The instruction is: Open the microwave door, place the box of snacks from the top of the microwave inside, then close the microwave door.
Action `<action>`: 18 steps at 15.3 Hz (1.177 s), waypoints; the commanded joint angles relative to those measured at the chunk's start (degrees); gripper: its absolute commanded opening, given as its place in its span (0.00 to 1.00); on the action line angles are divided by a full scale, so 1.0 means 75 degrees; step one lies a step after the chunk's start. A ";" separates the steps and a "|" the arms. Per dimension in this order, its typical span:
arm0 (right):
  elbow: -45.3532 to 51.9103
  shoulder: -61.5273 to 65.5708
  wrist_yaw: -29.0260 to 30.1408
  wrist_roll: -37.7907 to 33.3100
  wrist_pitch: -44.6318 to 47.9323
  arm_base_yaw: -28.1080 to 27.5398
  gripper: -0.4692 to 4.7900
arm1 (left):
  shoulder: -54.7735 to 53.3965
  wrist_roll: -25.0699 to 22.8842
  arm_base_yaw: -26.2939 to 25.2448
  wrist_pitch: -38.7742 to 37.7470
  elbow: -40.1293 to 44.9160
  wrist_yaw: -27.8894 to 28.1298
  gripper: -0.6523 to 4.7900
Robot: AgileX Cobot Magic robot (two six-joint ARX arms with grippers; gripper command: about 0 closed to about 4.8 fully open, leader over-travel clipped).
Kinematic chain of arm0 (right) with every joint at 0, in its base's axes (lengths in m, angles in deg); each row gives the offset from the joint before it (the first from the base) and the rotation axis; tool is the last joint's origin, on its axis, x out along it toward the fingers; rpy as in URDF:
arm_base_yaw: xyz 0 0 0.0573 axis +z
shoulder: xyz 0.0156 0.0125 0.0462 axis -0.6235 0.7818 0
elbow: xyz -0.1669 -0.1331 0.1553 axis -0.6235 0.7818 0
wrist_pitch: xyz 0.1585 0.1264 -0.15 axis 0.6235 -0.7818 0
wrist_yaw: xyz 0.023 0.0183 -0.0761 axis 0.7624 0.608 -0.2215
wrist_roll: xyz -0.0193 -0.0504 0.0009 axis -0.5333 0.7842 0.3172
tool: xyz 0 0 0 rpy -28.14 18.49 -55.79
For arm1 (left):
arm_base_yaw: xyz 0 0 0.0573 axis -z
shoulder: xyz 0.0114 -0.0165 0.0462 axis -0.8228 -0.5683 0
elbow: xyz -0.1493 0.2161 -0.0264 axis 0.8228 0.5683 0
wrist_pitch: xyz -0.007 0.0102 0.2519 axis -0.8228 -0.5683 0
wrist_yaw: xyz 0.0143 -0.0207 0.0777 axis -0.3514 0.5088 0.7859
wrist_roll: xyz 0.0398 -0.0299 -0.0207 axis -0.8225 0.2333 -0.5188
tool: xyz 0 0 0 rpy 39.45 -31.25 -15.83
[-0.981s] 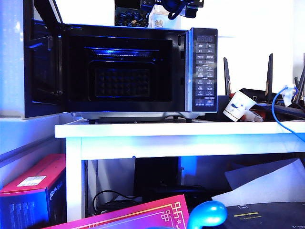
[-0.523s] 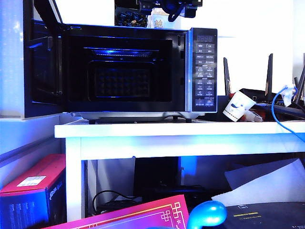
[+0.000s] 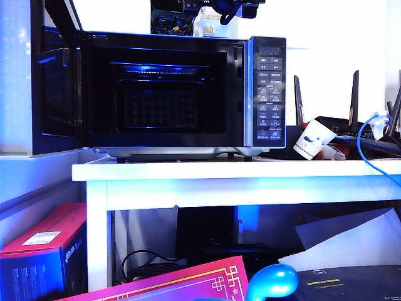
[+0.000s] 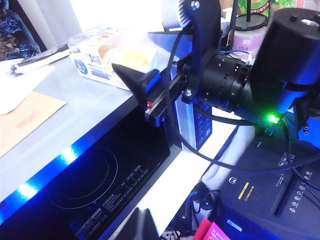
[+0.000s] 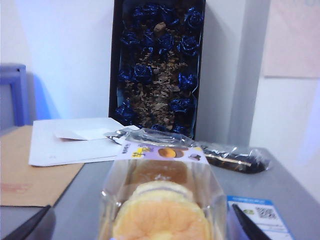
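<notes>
**Door's open, about to grab the snack box: notes on how it'll handle**

Going left to right in the exterior view: the microwave door (image 3: 53, 88) is swung wide open on the left, the cavity of the microwave (image 3: 163, 94) is empty, and the button panel sits on the right.

The box of snacks (image 5: 162, 200) sits on top of the microwave, toward its right end, in front of the dark box of blue roses (image 5: 157, 65). My right gripper (image 5: 140, 227) is right up at it, jaws spread wide with one finger on each side of the box and nothing gripped yet. The left gripper is shut on nothing; that arm's wrist camera just looks across the top of the microwave at the right arm.

Handling guess: thin clear plastic tray with soft round cakes inside, so light and flimsy. The walls will probably buckle if I squeeze hard, and the film looks slick. I'd take it across the narrow width, low on the side walls near the middle, and close gently.
</notes>
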 commanded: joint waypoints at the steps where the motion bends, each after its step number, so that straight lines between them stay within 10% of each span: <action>1: -0.0047 -0.0035 0.0000 0.0370 0.0096 0.0012 1.00 | 0.0044 0.0009 0.0009 0.0017 -0.0020 -0.0038 0.11; 18: -0.0044 0.0458 -0.0131 0.0242 0.0321 -0.0085 1.00 | 0.0044 0.0006 0.0009 -0.0009 -0.0017 -0.0035 0.11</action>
